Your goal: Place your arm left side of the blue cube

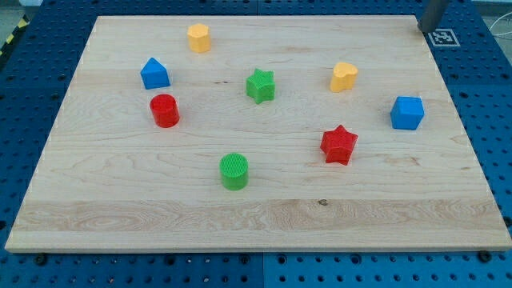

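Observation:
The blue cube (407, 113) sits near the right edge of the wooden board (256, 216). My tip (425, 30) shows at the board's top right corner, only its lower end in view. It is well beyond the blue cube and slightly to its right, touching no block. The nearest block to the cube's left is the yellow heart-shaped block (344, 77), with the red star (339, 145) lower left of the cube.
A green star (260, 85), green cylinder (234, 171), red cylinder (165, 110), blue house-shaped block (154, 74) and yellow block (199, 37) lie further left. A white marker tag (442, 37) sits off the top right corner.

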Motion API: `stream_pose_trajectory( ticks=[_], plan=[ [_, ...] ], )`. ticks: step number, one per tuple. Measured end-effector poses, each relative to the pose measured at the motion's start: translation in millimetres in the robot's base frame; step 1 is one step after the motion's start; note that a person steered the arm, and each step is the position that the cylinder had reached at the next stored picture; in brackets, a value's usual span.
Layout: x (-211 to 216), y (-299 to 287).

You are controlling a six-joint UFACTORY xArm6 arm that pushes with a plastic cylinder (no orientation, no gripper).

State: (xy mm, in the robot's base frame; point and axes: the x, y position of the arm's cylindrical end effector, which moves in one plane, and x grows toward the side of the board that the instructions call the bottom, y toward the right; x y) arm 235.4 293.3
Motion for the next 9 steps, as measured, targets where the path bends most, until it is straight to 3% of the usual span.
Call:
stream_pose_trajectory(
  ticks=[2, 6, 9],
  plan=[
    [21.3, -53.2],
    [114.8, -64.6],
    [144.0, -108.4]
  ],
)
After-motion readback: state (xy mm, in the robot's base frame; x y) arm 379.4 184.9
